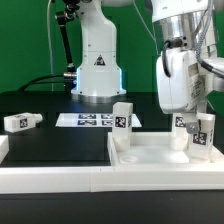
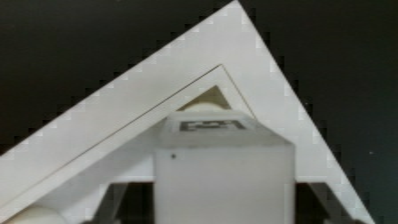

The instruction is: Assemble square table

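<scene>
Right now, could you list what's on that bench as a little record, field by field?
gripper: shut on held leg
held leg: white, tagged, at a corner of the square tabletop
square tabletop: white, flat, exterior view's right
standing leg: upright at another tabletop corner
lying leg: on its side on the black table, exterior view's left
marker board: flat before the robot base

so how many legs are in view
4: one leg lies at the exterior view's left, one stands on the slab's left corner, one is in the hand, one stands beside that. none seems hidden
</scene>
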Tool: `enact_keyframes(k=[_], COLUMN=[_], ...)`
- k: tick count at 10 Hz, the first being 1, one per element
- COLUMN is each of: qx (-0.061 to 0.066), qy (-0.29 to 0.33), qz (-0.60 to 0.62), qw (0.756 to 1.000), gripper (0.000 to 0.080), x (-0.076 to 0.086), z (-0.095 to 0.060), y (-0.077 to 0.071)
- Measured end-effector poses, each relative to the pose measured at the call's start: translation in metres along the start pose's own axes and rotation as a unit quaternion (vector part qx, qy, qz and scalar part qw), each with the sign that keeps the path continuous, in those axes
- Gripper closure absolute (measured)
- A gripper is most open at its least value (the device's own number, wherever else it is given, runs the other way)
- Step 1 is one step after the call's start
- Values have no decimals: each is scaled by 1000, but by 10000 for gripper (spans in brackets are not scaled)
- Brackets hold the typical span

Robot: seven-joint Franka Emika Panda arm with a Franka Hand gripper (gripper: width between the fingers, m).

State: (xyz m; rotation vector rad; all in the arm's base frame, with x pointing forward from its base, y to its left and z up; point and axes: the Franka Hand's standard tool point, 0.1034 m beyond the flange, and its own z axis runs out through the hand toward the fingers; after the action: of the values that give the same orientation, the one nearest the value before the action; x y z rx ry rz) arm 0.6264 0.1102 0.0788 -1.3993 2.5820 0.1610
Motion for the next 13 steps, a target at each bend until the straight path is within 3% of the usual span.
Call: enact_keyframes(k=[1,2,3,4,5,6,9,13], qx=[0,0,-1,-6,-15,-15,-14,-39], qy=[0,0,1,1,2,4,3,21], qz=[-6,-19,-36,-68,-114,-195,-288,-514], qw=[1000,1000,999,998,993,981,957,857], gripper=[508,433,296,296,182,160,151,151], x=[0,0,0,0,-2,-4,-3,-4], z=[0,1,1,0,0,-2,-2,-2], y=[0,0,0,1,1,-2,-2,-5])
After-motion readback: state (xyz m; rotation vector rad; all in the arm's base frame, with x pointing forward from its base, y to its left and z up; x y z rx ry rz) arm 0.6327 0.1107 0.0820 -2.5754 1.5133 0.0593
